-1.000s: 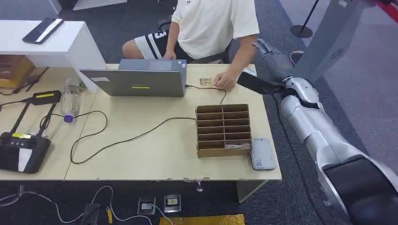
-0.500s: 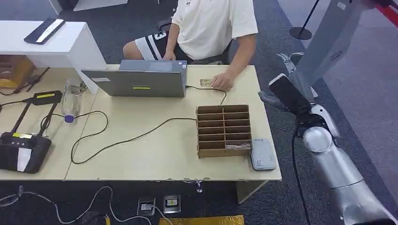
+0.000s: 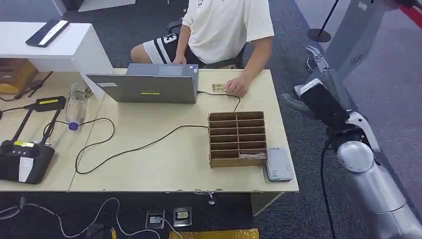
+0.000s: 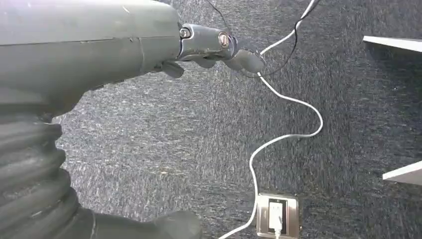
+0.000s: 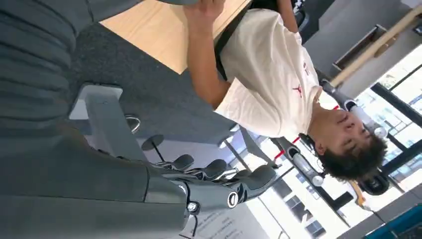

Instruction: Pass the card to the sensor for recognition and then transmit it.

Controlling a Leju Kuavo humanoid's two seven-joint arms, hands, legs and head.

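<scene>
A card (image 3: pixel 217 87) lies on the table (image 3: pixel 169 159) beside a seated person's hand (image 3: pixel 237 88), behind the cardboard sorter (image 3: pixel 237 138) and white sensor (image 3: pixel 278 163). The right hand (image 3: pixel 318 74) hovers off-table, fingers spread, empty; left hand's (image 4: pixel 219 47) fingers unclear.

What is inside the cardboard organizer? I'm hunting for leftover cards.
The cardboard organizer has two columns of slots. One whitish card lies in the bottom right slot. The other slots look empty, though their walls hide their depths.
</scene>
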